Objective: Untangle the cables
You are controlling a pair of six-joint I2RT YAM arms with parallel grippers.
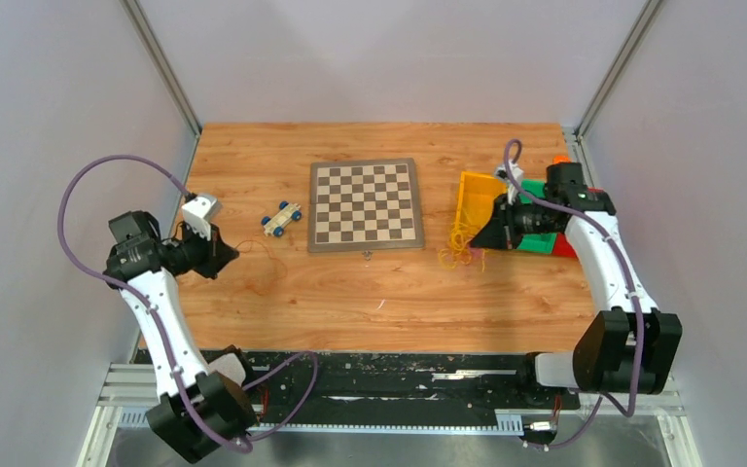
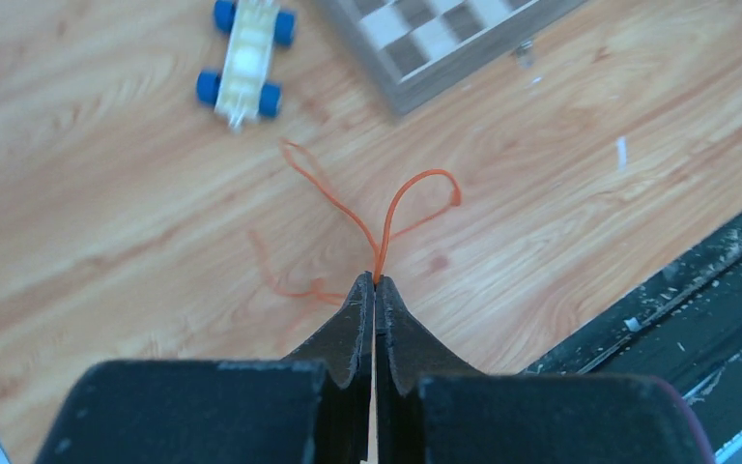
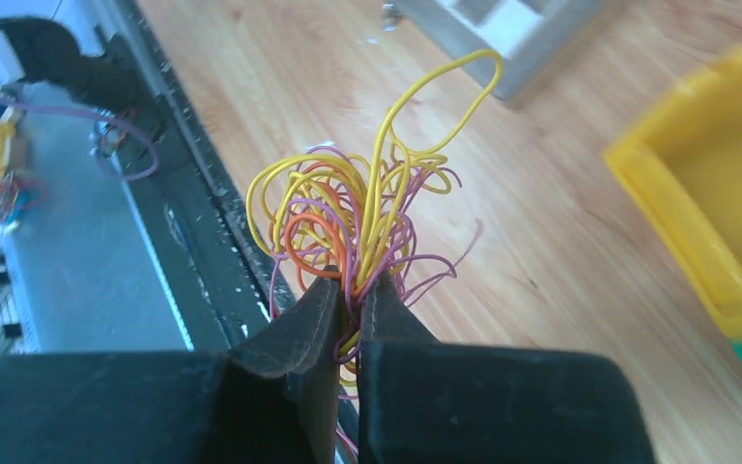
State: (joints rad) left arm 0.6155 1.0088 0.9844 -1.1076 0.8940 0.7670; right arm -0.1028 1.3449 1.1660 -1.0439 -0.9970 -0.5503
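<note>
Gripping one orange cable in left pincer, loop just ahead of the tips. Gripping yellow-orange-purple cable tangle in right pincer, yellow bin off to its right.

Wooden table, orange-brown grain, black rail along near edge.
Chessboard flat at centre, latch on near side.
Toy car, white with blue wheels, just left of the board, not touching it.
Yellow bin right of the board, tilted.
Green bin and red bin at right edge, partly hidden.
White scrap on bare wood, near side.
Cables beside bin; contact with wood unclear.
</note>
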